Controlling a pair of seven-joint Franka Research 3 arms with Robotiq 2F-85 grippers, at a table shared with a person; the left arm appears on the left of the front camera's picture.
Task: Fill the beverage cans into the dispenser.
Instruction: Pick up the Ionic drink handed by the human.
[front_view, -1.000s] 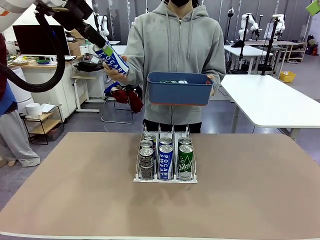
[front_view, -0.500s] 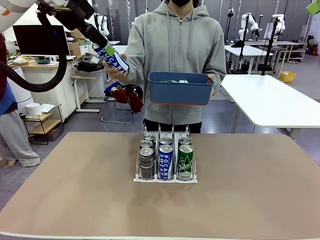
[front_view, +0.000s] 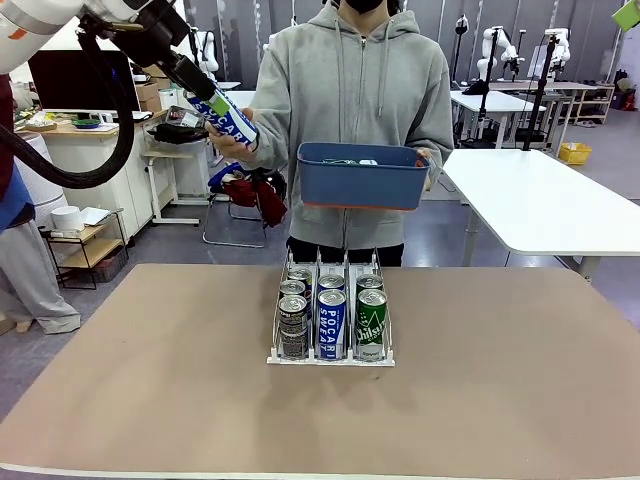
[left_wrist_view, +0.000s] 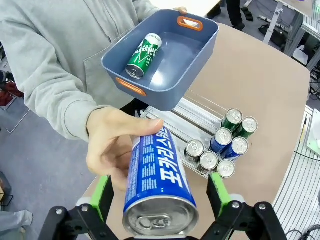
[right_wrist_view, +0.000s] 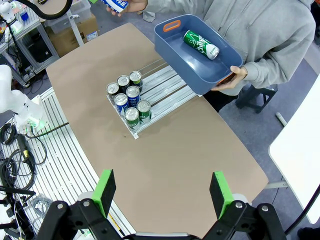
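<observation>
while peeking up at the far left, can see the left gripper (left_wrist_view: 160, 182) up high with fingers (left_wrist_view: 102, 192) spread wide, not clamped on anything. got a blue can (left_wrist_view: 152, 165) lying tilted between them with a gap on both sides, held by the person's hand (left_wrist_view: 112, 145) instead. also seeing the other hand (right_wrist_view: 230, 76) holding a blue bin (front_view: 360, 190) at chest height beyond the dispenser (front_view: 330, 358), with one green can (left_wrist_view: 144, 54) lying on its side in it. down on the table (front_view: 150, 380), near the middle, got that dispenser loaded with seven cans standing upright: three dark ones (front_view: 293, 325) in the left lane, two blue in the middle, two green on the right. looking along the right gripper (right_wrist_view: 161, 184), same deal: fingers wide open, holding nothing, hanging well above the table, with dispenser and bin in sight down below.
</observation>
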